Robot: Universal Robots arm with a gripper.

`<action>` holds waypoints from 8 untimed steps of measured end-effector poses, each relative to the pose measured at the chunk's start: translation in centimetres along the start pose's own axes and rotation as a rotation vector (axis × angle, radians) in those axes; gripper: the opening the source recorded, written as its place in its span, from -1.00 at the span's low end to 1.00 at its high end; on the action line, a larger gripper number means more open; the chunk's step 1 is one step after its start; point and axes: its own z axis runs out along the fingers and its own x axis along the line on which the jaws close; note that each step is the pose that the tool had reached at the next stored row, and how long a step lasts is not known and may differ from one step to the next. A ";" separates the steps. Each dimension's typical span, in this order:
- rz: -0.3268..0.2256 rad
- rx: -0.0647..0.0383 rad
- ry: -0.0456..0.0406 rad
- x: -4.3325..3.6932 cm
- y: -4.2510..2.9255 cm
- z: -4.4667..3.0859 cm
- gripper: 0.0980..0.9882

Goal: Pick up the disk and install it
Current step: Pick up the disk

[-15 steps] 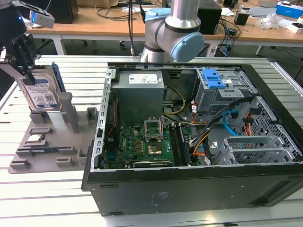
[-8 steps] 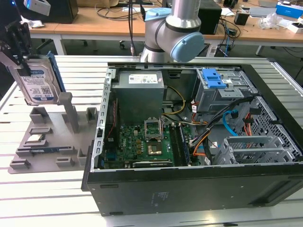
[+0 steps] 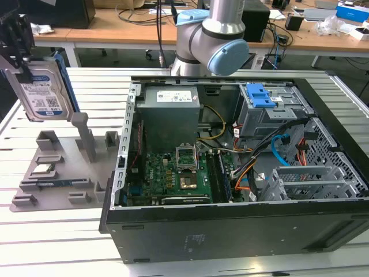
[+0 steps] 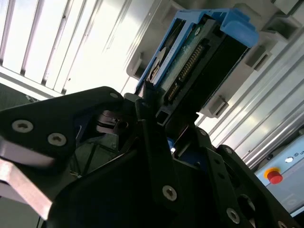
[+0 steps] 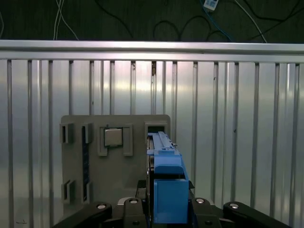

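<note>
The disk [image 3: 45, 91] is a silver hard drive with a white-and-blue label in a bright blue bracket. It hangs upright in the air above the grey fixture plate [image 3: 57, 173], at the exterior view's left. My gripper [image 3: 24, 64] is shut on its upper end. In the first wrist view the disk [image 5: 166, 187] shows edge-on between my dark fingers [image 5: 130, 209], well above the plate [image 5: 118, 166]. The second wrist view shows the disk's connector end [image 4: 199, 57] sticking out past my gripper [image 4: 159, 142].
An open computer case [image 3: 173, 236] lies on the slatted metal table [image 3: 52, 242], with a motherboard [image 3: 173, 173], a power supply [image 3: 170, 107], a drive bay with a blue latch [image 3: 262, 97] and a metal cage [image 3: 305, 183]. A small square chip [image 5: 113, 137] sits on the fixture plate.
</note>
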 end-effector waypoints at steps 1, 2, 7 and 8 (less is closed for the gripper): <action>0.000 0.000 0.0000 0.01 -0.01 -0.27 -0.40; 0.000 0.000 -0.0001 0.01 -0.02 -0.62 -0.40; 0.000 0.000 -0.0001 0.02 -0.05 -1.75 -0.40; 0.000 0.000 0.0000 0.03 -0.06 -2.16 -0.40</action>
